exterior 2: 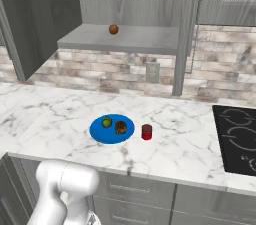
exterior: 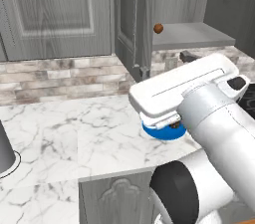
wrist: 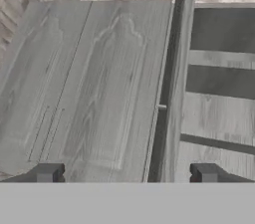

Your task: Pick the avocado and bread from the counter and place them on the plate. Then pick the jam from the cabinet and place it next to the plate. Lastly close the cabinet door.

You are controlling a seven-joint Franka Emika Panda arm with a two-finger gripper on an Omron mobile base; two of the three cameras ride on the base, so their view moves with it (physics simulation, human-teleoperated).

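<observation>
2 foods, avocado (exterior 2: 106, 122) and bread (exterior 2: 120, 128), are sitting on the plate (exterior 2: 100, 134) | jam (exterior 2: 146, 131) is standing just beside the plate | step: closing the cabinet door (wrist: 99, 88) | gripper (wrist: 127, 173) is facing the door, fingers spread wide, gripping nothing | next: pushing it closed.

An orange-brown ball (exterior 2: 114, 29) sits on a shelf. Below runs a brick backsplash (exterior 2: 100, 76) with an outlet (exterior 2: 152, 72). A black cooktop (exterior 2: 240, 139) lies at right; a dark cylindrical object (exterior: 5, 151) stands at far left.
</observation>
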